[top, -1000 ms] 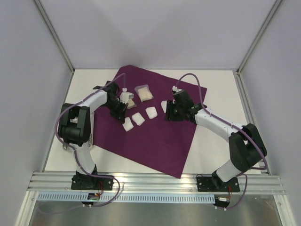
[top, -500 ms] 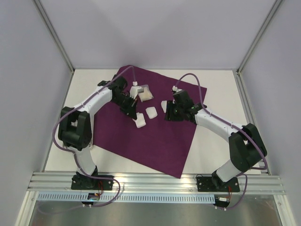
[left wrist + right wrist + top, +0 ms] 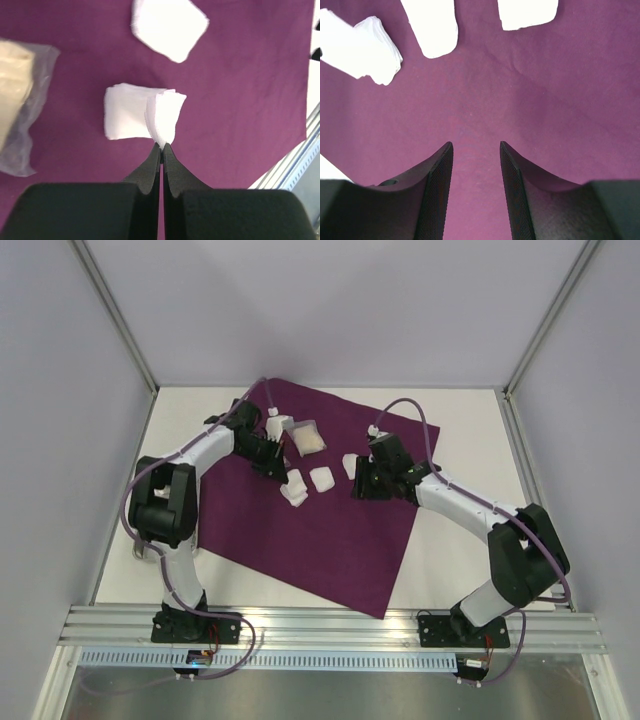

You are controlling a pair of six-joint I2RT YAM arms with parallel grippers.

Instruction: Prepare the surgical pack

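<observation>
We see the surgical pack point(image 3: 330, 540) lying open as a flat plum sheet on the table point(image 3: 460, 430), turned so that one corner points toward the near rail; both claws hang over it, so the fabric lies straight below each

The left claw point(image 3: 161, 146) is pinched tight on the near edge of a small gauze stack point(image 3: 165, 117), which stands up from its tips and overlaps the right side of a second gauze stack point(image 3: 125, 117) lying flat on the sheet; a third gauze pad point(image 3: 170, 25) lies apart, farther ahead

The right claw point(image 3: 476, 150) is spread moderately wide and holds nothing, with only bare purple between its fingers; white pads lie well ahead of it

One of the containers we find is a clear plastic pouch point(image 3: 20, 100) to the left of the stacks, with something pale cream inside; we cannot tell what

We judge that the held stack needs setting down squarely on the one beneath; the left arm is the nearer for that
</observation>
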